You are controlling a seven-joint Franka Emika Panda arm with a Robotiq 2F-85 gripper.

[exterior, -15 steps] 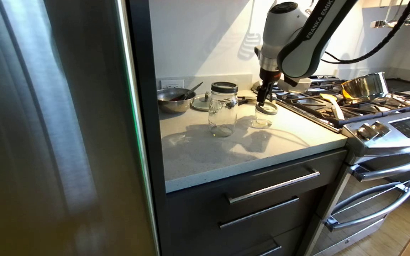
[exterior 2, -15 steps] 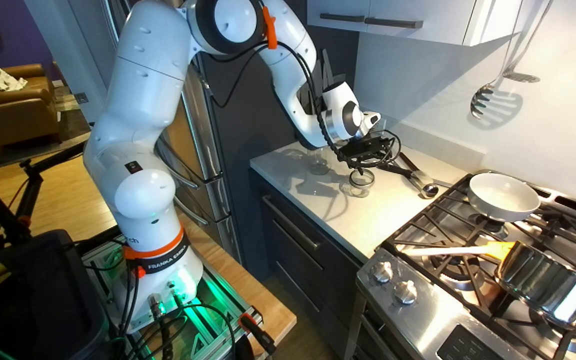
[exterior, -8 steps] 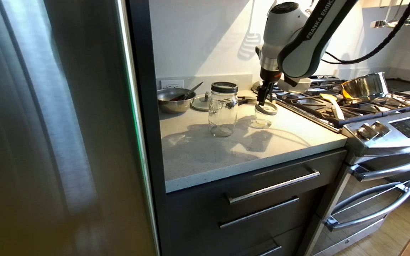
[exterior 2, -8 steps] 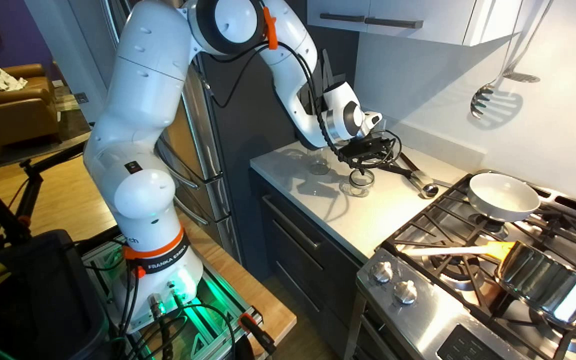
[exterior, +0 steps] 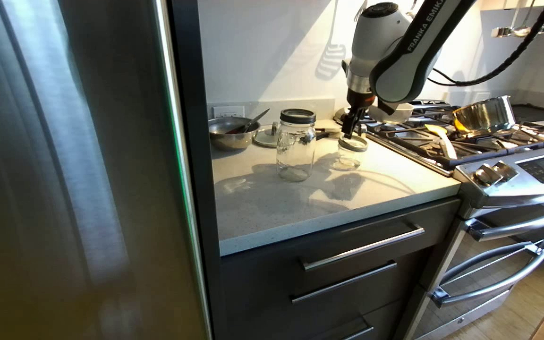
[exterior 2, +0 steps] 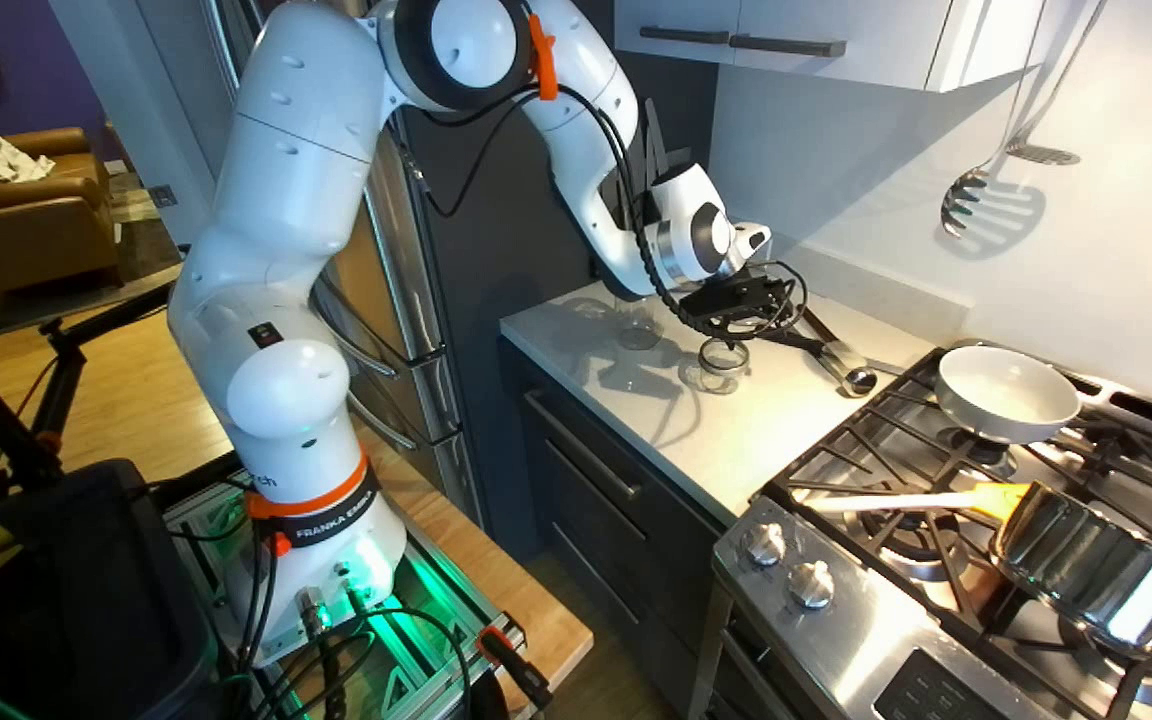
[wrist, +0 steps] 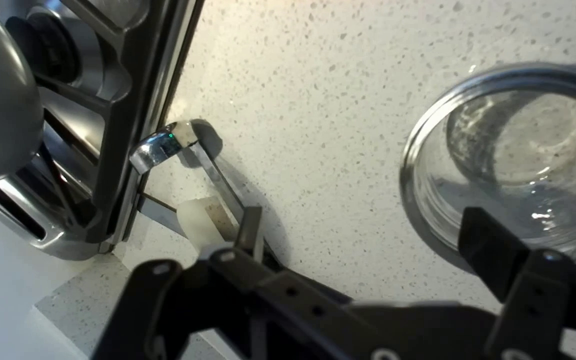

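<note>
My gripper (wrist: 360, 217) stands open in the wrist view, its fingers wide apart with mostly speckled counter between them. One fingertip (wrist: 488, 245) overlaps the rim of a small glass jar (wrist: 420, 210); whether it touches cannot be told. In an exterior view the gripper (exterior: 347, 134) points down just over the small jar (exterior: 346, 161) and its dark ring (exterior: 354, 143). That ring (exterior 2: 723, 357) also shows under the gripper in an exterior view. Behind the opposite finger lie metal utensils (wrist: 218, 177), partly hidden, with a pale block (wrist: 205, 220) among them.
A tall glass jar (exterior: 295, 151) with a dark lid ring stands close by. A metal bowl (exterior: 232, 134) and a glass lid (exterior: 266, 137) sit near the wall. On the stove are a white pan (exterior 2: 1006, 393), a tilted steel pot (exterior 2: 1101, 570) and a spatula (exterior 2: 901, 502).
The gripper has shifted a little to the right in both exterior views. The jars and the other things have not moved.
</note>
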